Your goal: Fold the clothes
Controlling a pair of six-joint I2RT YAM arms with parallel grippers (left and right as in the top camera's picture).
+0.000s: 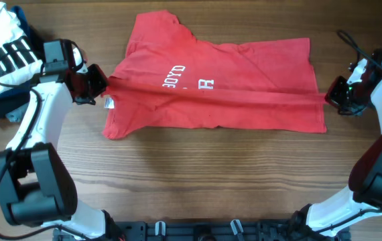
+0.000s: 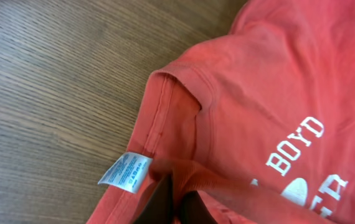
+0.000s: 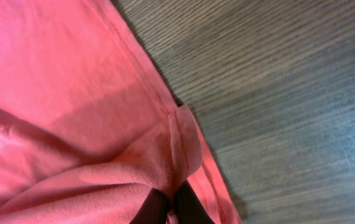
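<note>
Where the overhead camera looks down, the red T-shirt [image 1: 231,73] lies spread mid-table [image 1: 198,181], a raised fold running along its length. The left gripper [image 1: 102,86] is clamped on the shirt's collar end and the right gripper [image 1: 330,98] on its hem end. At the left wrist, dark fingers [image 2: 159,208] pinch red cloth just beside the shirt's white label [image 2: 124,169]. At the right wrist, fingers [image 3: 152,211] pinch the shirt's hem edge.
</note>
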